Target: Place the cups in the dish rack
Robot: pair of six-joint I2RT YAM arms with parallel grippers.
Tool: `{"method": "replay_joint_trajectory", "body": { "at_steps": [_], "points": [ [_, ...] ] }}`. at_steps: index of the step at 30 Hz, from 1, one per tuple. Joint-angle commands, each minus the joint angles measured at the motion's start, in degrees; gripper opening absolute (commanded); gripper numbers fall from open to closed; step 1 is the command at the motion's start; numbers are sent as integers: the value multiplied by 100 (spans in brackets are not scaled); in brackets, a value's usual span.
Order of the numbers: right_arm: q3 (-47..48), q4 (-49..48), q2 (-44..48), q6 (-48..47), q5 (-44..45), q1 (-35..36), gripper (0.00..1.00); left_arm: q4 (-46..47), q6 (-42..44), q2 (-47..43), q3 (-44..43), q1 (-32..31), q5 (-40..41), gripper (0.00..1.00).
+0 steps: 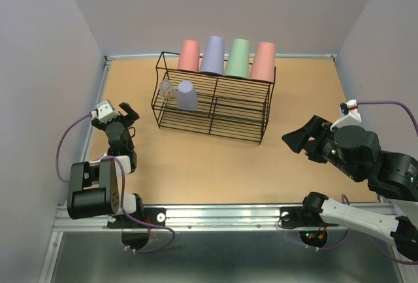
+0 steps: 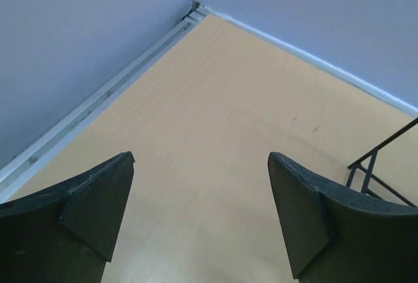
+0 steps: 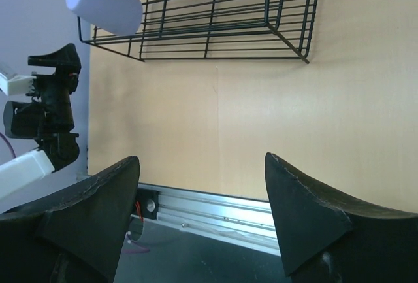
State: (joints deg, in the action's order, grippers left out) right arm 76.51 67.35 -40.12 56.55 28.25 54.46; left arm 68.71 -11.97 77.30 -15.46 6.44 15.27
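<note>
The left arm (image 1: 98, 188) stands folded at 8 o'clock of the table (image 1: 196, 172). Its left gripper (image 2: 201, 157) aims toward 11 o'clock, with jaws spread wide and nothing between them. The right arm (image 1: 366, 159) comes in from 4 o'clock. The right gripper (image 3: 202, 157) points toward 9 o'clock, also spread and empty. The dish rack (image 1: 215, 110) sits at 12 o'clock. It carries four big cups (image 1: 238, 59) bottoms up on top, and a purple cup (image 1: 187, 95) and a small clear cup (image 1: 166, 87) at its left end.
</note>
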Motion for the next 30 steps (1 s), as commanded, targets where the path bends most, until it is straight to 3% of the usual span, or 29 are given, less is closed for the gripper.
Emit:
{"method": "replay_joint_trajectory", "body": {
  "at_steps": [1,7,10,12,14,16,18,22,24,30],
  "points": [
    [233,-301,30,13,382,21,82,1109,570,-118,123,-160,-244,93],
    [110,-477,22,22,471,30,83,1257,1353,452,-107,-1030,283,93],
    [57,-521,83,75,488,30,83,2339,1310,690,376,-1022,503,93],
    [-13,-548,171,92,506,30,84,1823,1232,532,203,-1039,477,96],
    [-83,-556,215,66,532,30,84,2346,1319,655,307,-1039,477,99],
    [-101,-609,171,-21,594,30,84,2043,1250,541,263,-1039,477,99],
    [-110,-644,5,-153,769,21,86,2356,1310,611,333,-1048,433,99],
    [30,-653,-355,-40,1951,30,90,1971,1451,576,202,-1057,66,99],
    [48,-653,-461,31,2394,21,99,2050,1522,628,167,-1057,3,99],
    [337,-855,-1155,-592,3634,30,100,2024,1504,620,184,-1057,-24,99]
  ]
}}
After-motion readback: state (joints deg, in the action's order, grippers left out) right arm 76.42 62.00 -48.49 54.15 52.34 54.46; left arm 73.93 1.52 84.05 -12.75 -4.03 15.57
